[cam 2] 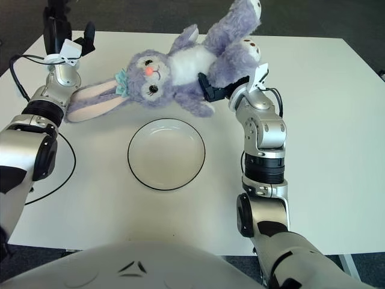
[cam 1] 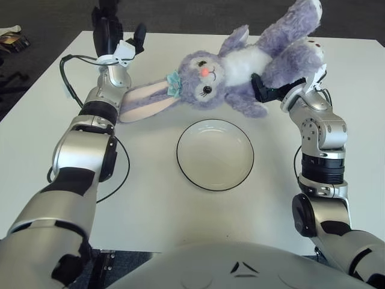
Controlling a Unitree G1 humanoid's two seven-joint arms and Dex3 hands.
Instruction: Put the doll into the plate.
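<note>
While my right hand (cam 1: pixel 278 91) clamps the purple plush rabbit (cam 1: pixel 240 69) at its lower body, between belly and legs, the step in hand is, as I judge it, the carry: the doll is gripped, and looks partly raised at the leg end, though I cannot tell whether any of it is clear of the table, and it is not yet over the plate.

Nearest to me, the white plate (cam 1: pixel 215 154) with its dark rim lies empty in the middle of the white table (cam 1: pixel 180 217), with bare tabletop all round it. Just beyond the plate's far rim lies the rabbit, head toward my left, legs up and away to my right, its long pink-lined ears trailing leftward until they reach my left forearm.

Next, I reckon, I need to draw the doll toward me and slightly left, then lower it so the body settles inside the rim rather than draping across it; the ears may well hang over.

Farther off, my left hand (cam 1: pixel 114 39) stands beside the ear tips near the table's far left edge, fingers spread and holding nothing. A black cable (cam 1: pixel 123 174) loops on the table by my left arm, apart from the plate.
</note>
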